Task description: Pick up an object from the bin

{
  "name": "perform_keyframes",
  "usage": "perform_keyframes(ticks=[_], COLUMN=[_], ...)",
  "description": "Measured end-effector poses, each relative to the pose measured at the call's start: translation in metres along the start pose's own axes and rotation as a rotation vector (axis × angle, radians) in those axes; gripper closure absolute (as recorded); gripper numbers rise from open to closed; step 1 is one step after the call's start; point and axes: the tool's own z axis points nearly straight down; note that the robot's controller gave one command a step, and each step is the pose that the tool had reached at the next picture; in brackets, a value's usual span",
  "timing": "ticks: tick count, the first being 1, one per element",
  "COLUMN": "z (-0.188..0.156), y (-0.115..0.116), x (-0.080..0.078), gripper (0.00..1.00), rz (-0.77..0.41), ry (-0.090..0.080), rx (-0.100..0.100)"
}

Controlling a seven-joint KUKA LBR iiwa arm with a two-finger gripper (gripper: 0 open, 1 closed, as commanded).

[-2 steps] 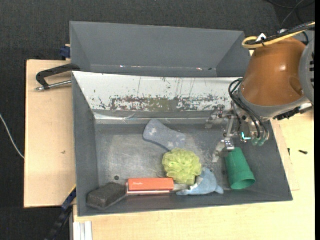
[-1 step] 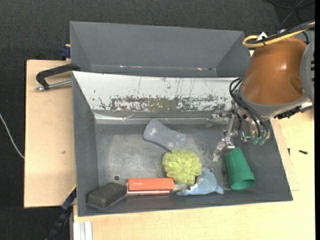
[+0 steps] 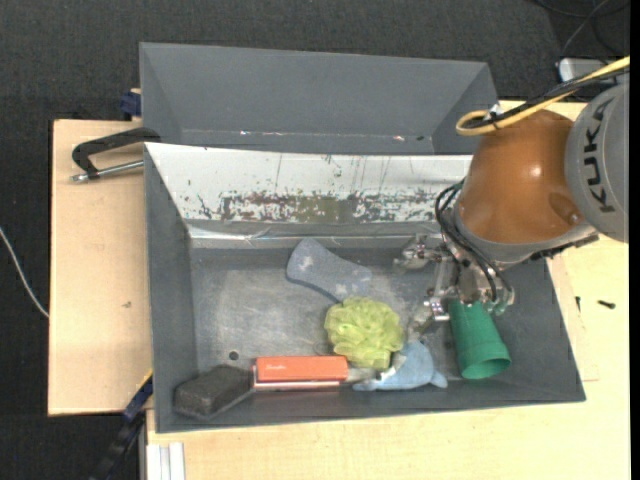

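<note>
My gripper (image 3: 452, 283) hangs low at the right side of the bin, under the arm's orange cover. A green tapered cup (image 3: 476, 342) lies on its side just in front of it, its narrow end touching or tucked under the gripper's metal parts. Whether the cup is gripped I cannot tell. A yellow-green mesh puff (image 3: 364, 330) sits just left of the gripper. A pale blue soft thing (image 3: 408, 372) lies in front of the puff, by the front wall.
A blue-grey flat piece (image 3: 322, 269) lies mid-bin towards the back. An orange-red flat box (image 3: 300, 370) and a dark grey block (image 3: 206, 393) lie along the front wall at the left. The floor between them is bare metal.
</note>
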Motion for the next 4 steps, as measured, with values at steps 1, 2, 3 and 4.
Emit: perform_keyframes(ticks=[1,2,3,4], z=[0.002,0.087,0.087,-0.052], y=[0.057,0.063,0.063,0.082], x=[-0.001,-0.010,-0.010,-0.015], gripper=[0.00,1.00,1.00,1.00], rz=[-0.097,-0.134,-0.135,-0.129], ry=[0.010,0.002,0.001,0.004], rx=[-0.001,-0.008,-0.008,-0.003])
